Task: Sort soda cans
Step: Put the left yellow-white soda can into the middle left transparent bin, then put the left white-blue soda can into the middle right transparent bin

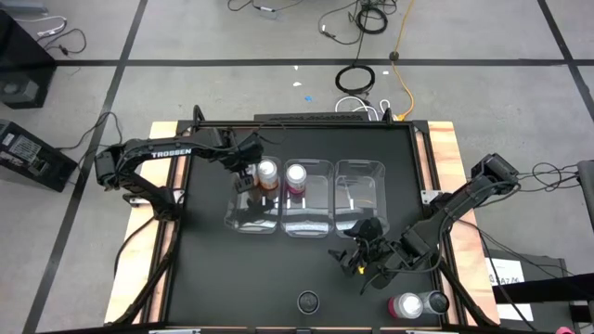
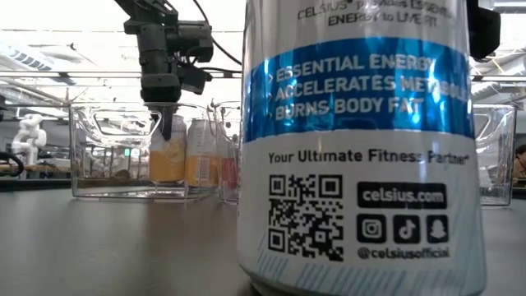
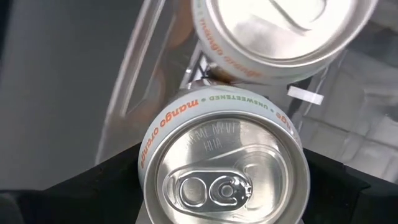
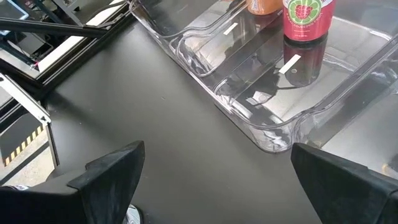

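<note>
The left gripper (image 1: 246,173), clamped on a mango orange can (image 3: 224,168) over the leftmost clear bin (image 1: 243,221) beside its twin (image 1: 268,173), should lower it upright before releasing, while the right gripper (image 1: 364,252) waits with fingers apart near the table's front edge.

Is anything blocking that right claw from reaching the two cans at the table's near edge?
Nothing visible does. The right gripper, fingers open, hangs over bare black table, and the pink can and silver can stand just beyond it.
</note>
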Available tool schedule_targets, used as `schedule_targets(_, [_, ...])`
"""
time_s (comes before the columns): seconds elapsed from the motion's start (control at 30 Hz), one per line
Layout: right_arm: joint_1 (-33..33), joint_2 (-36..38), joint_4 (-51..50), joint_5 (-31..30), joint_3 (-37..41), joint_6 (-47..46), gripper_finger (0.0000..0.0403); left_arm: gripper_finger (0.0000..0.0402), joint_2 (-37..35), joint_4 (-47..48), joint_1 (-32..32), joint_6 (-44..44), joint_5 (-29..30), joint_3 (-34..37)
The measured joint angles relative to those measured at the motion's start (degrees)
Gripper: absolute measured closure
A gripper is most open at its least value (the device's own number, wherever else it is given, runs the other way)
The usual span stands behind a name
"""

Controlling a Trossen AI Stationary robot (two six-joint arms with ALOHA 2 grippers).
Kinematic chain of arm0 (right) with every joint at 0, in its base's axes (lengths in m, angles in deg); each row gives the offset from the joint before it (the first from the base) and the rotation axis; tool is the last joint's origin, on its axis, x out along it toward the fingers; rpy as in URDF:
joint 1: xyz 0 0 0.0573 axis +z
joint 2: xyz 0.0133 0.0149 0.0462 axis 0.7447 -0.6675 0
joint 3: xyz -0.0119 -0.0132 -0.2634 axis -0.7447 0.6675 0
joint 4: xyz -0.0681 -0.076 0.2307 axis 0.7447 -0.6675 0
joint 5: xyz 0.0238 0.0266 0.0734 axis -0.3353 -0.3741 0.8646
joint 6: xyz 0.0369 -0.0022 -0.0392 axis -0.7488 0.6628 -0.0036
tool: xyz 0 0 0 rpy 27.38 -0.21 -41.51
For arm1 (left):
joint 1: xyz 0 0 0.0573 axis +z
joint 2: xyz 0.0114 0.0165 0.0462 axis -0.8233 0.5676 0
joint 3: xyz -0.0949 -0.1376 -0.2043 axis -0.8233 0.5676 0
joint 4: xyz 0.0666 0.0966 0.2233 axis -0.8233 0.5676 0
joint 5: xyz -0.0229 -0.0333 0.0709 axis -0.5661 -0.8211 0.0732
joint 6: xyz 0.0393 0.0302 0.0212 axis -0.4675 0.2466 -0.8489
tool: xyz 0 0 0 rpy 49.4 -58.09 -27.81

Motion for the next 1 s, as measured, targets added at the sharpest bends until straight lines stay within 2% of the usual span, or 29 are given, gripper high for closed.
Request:
schedule_targets(0.13, [0.0,0.0,0.7,0.2,0.0,0.1,0.0005,0.0055,0.0,0.8,0.0,0.1,0.2,0.0])
schedule_targets(0.37, [0.0,0.0,0.7,0.2,0.0,0.2,0.0005,0.0005,0.0,0.0,0.0,0.4,1.8,1.7])
schedule_targets(0.6, [0.0,0.0,0.7,0.2,0.0,0.2,0.0005,0.0011,0.0,0.6,0.0,0.0,4.1,2.2])
schedule_targets(0.8, [0.0,0.0,0.7,0.2,0.0,0.4,0.0005,0.0011,-0.6,1.1,0.0,0.0,4.3,-0.7])
schedule_targets(1.0, [0.0,0.0,1.1,0.2,0.0,0.4,0.0005,0.0011,-0.7,6.0,0.0,0.0,4.3,-5.0])
